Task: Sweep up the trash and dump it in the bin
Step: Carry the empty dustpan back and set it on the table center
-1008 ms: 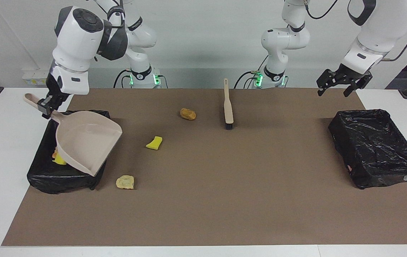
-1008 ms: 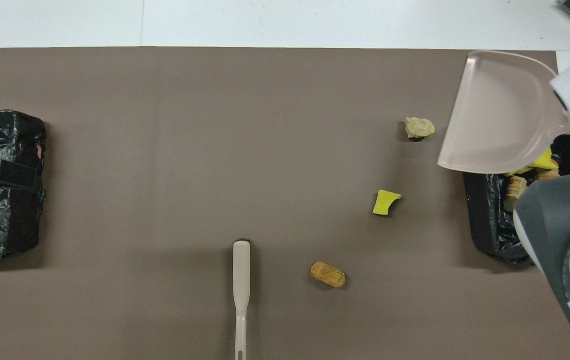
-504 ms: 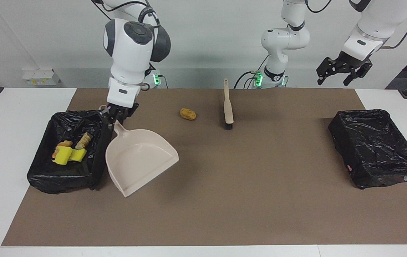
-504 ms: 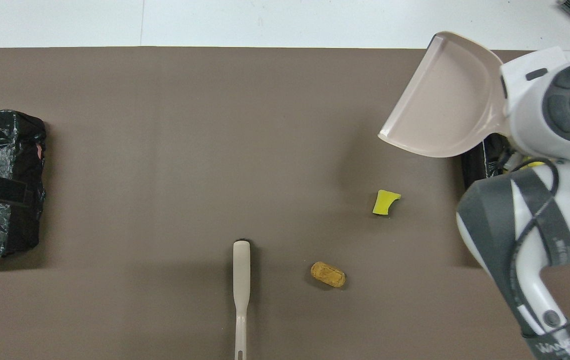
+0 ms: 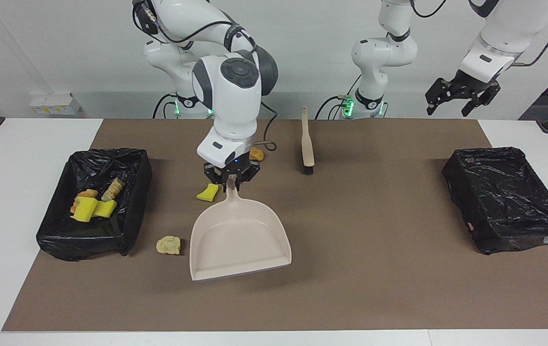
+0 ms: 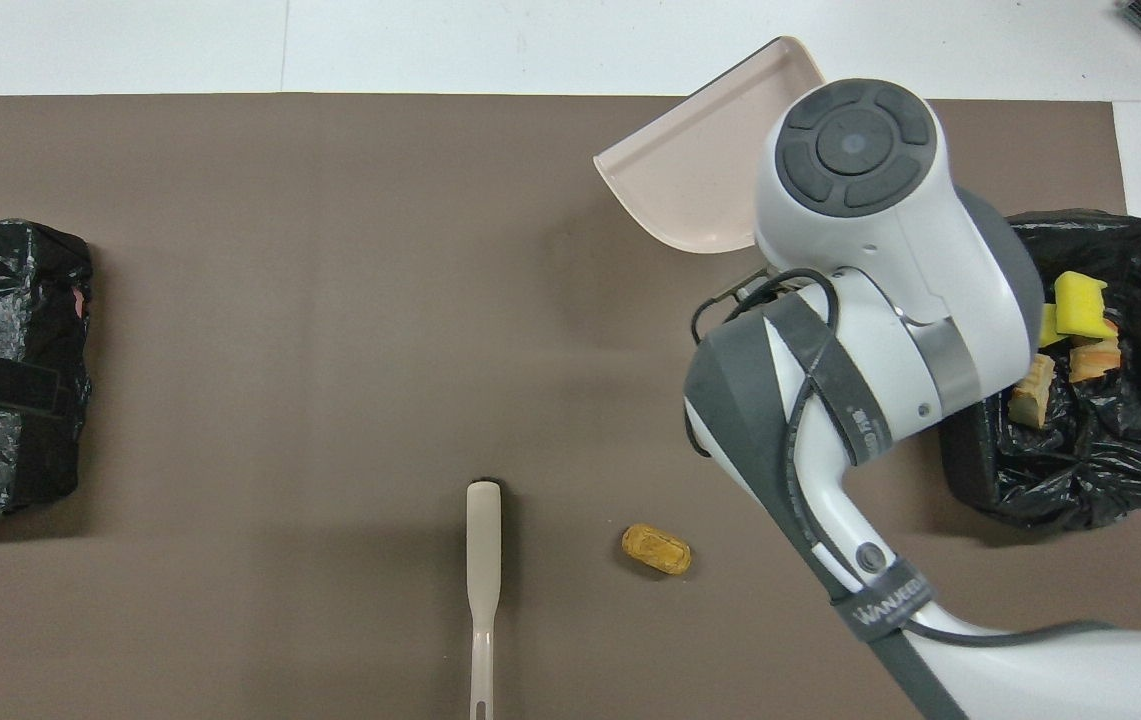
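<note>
Task partly done. Four pieces of trash (image 5: 92, 204) already in the bin (image 5: 135, 168) at the right arm's end of the brown mat (image 5: 350, 288). Three left on the mat: a yellow wedge (image 5: 207, 192) just beside the dustpan's handle, a tan lump (image 5: 256, 154) near the edge nearest the robots, and a pale lump (image 5: 168, 245) between the bin's corner and the pan. Right gripper (image 5: 231, 179) clamped on the handle of the dustpan (image 5: 239, 242), held over the mat with its mouth pointing away from the robots. Brush (image 5: 307, 142) lying untouched near the mat's robot-side edge, handle toward the robots. Second bin (image 5: 506, 199) at the left arm's end, contents not discernible. Left gripper (image 5: 453, 102) waiting, fingers apart, over that end. Judged remaining: sweeping and dumping three pieces. Obstacle: right arm hanging over the wedge and tan lump, crowding brush access.
</note>
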`<state>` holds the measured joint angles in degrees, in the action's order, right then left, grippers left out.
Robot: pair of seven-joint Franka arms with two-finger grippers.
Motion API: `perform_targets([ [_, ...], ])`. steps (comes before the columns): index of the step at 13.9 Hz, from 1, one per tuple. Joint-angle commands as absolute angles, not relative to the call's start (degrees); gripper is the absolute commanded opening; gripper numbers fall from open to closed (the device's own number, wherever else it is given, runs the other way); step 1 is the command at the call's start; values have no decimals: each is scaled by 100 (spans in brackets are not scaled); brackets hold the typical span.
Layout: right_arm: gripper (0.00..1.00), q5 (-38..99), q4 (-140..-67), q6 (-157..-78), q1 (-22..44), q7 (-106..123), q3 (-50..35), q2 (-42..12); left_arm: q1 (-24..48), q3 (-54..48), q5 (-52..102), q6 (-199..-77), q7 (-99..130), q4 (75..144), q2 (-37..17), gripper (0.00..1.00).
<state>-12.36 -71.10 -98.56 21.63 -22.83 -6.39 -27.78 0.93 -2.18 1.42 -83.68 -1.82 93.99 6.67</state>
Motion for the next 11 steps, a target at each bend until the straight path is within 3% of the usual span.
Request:
perform_targets([
  [1,0,-1125,-6110,-9808,2486,-3257,-615,-3663,44,-255,105,-8429,-202,9545,782,100],
  [7,0,-424,-5476,-10589,2900,-4526,-676,-4657,44,-246,105,-8429,-211,9554,791,100],
  [11,0,-237,-5502,-10749,2936,-4526,-1194,-4816,44,-255,105,-8429,-220,9562,791,100],
])
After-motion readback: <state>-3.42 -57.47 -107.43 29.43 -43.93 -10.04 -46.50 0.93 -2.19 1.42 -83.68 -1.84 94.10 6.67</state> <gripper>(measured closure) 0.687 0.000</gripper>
